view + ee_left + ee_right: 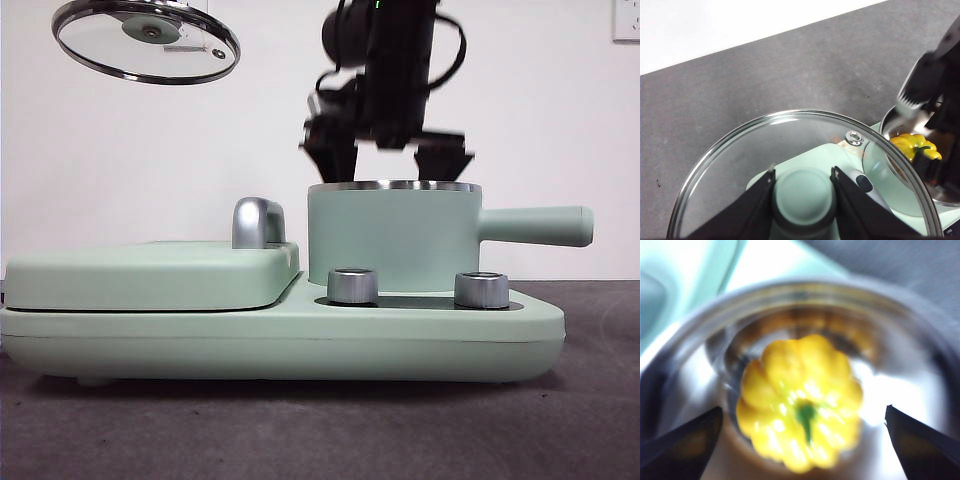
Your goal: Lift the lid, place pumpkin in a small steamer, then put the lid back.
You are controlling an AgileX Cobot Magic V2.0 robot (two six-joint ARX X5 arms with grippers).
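Note:
The mint-green small steamer (392,238) stands on the appliance base, its long handle pointing right. The yellow pumpkin (799,401) lies inside the pot on its steel bottom; it also shows in the left wrist view (914,145). My right gripper (386,152) hangs just above the pot's rim, jaws wide open on either side of the pumpkin (802,440), not touching it. My left gripper (802,192) is shut on the mint-green knob of the glass lid (795,165) and holds the lid (146,40) tilted, high at the upper left.
A wide flat mint-green hinged cover (150,272) with a silver handle (256,222) lies left of the pot. Two silver dials (352,286) sit on the base's front. Dark grey table all around, white wall behind.

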